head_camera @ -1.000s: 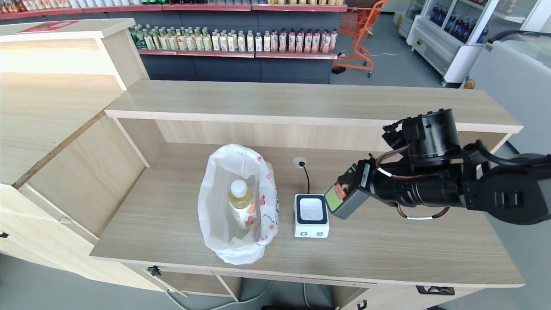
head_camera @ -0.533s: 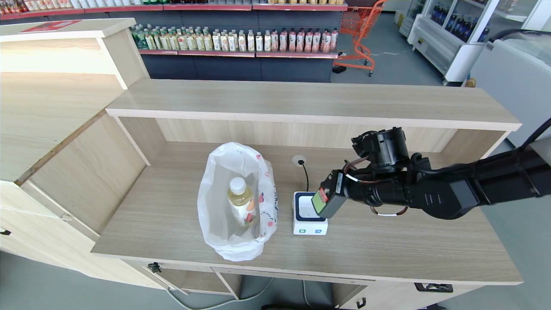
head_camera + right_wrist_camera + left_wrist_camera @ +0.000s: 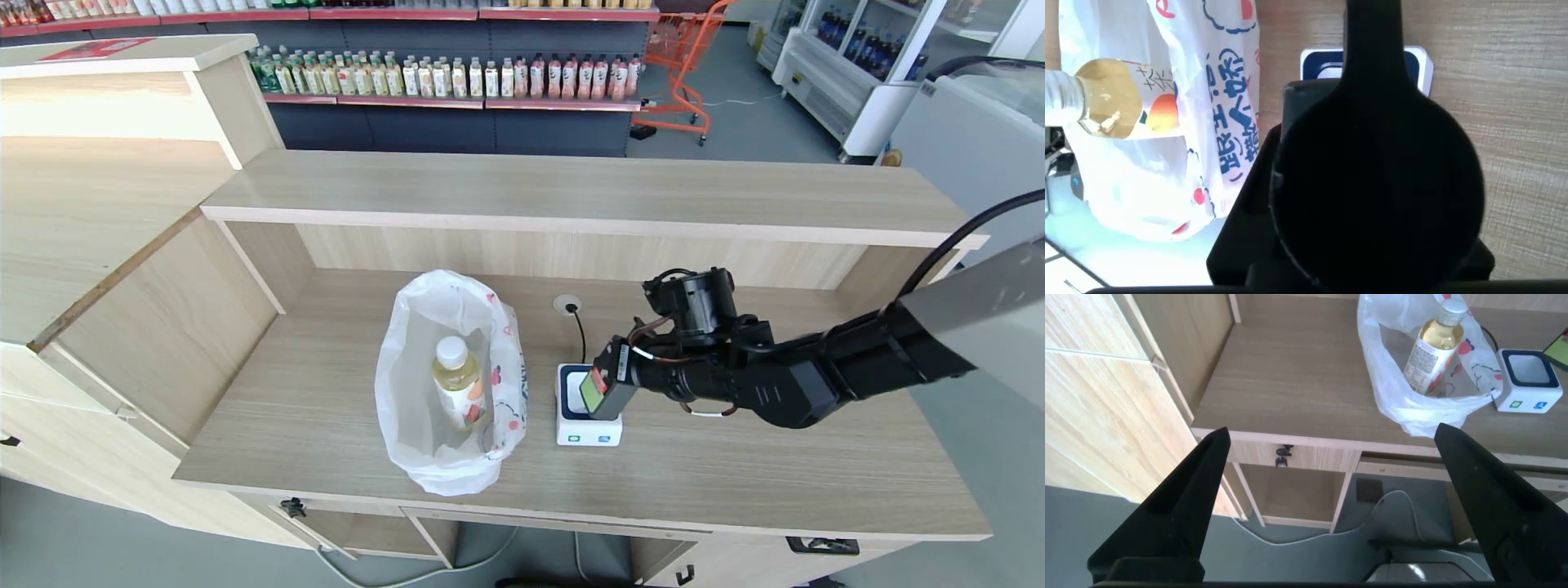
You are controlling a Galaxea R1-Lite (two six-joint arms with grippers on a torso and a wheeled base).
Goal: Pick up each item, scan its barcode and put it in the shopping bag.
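Here the right gripper [image 3: 611, 387], jaws clamped on a small green-faced box [image 3: 591, 394], holds it just above the barcode scanner [image 3: 589, 430] beside the shopping bag [image 3: 445, 461]; the left gripper [image 3: 1331, 439] has its jaws wide apart.

I was working in a shop, a small supermarket. Well beyond the jaws of the right gripper [image 3: 604, 390], shelves [image 3: 449, 106] carried rows of bottled drinks [image 3: 457, 79], with an orange shopping trolley [image 3: 678, 37] and glass-fronted fridges [image 3: 857, 49] near them. Just under the jaws sat a barcode scanner [image 3: 588, 430] on a wooden checkout counter [image 3: 735, 474], a shopping bag [image 3: 445, 475] just beside it.
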